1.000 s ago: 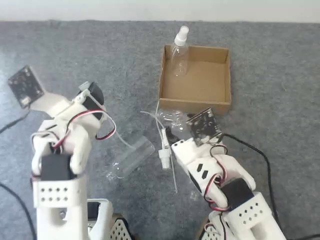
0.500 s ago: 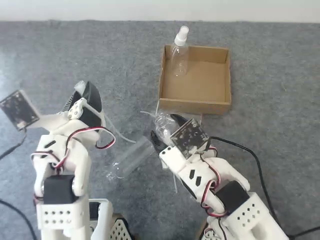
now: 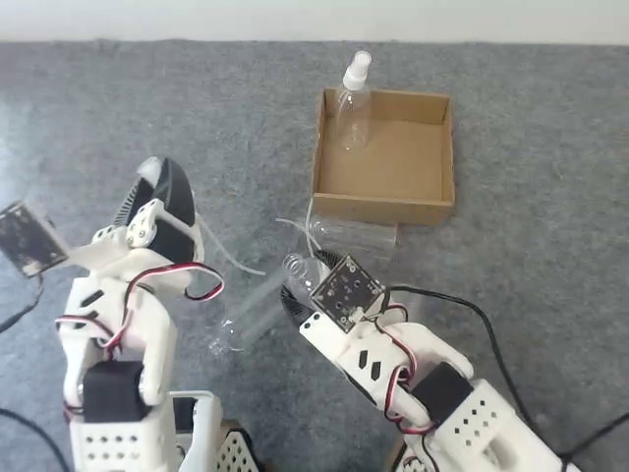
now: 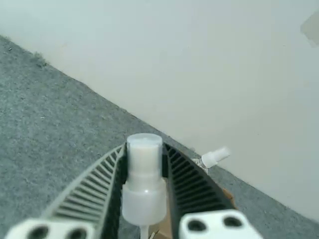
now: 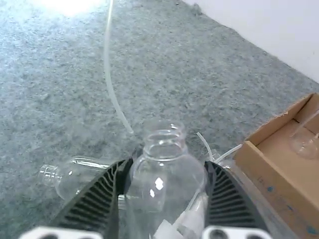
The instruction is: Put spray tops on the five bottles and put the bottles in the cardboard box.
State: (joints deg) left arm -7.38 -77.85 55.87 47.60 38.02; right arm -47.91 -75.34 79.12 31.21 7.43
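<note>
The right claw (image 5: 167, 167) is shut tight around a clear open bottle (image 5: 162, 174), and the round mouth of the bottle points away from the claw. The left claw (image 4: 144, 149) is held up above the grey desk (image 3: 531, 128) and pinches a white spray top (image 4: 144, 184) between its two black fingers. A thin tube (image 3: 231, 258) hangs down from that spray top toward the desk. Between the two arms a lying bottle (image 3: 246, 315) rests on its side on the desk. A little farther off, a second lying bottle (image 3: 359, 234) rests right by the near wall of the cardboard box (image 3: 383, 206). The box sits open on the desk, past both claws. In its far corner stands a capped bottle (image 3: 352, 108), upright, with its white spray top already on.
</note>
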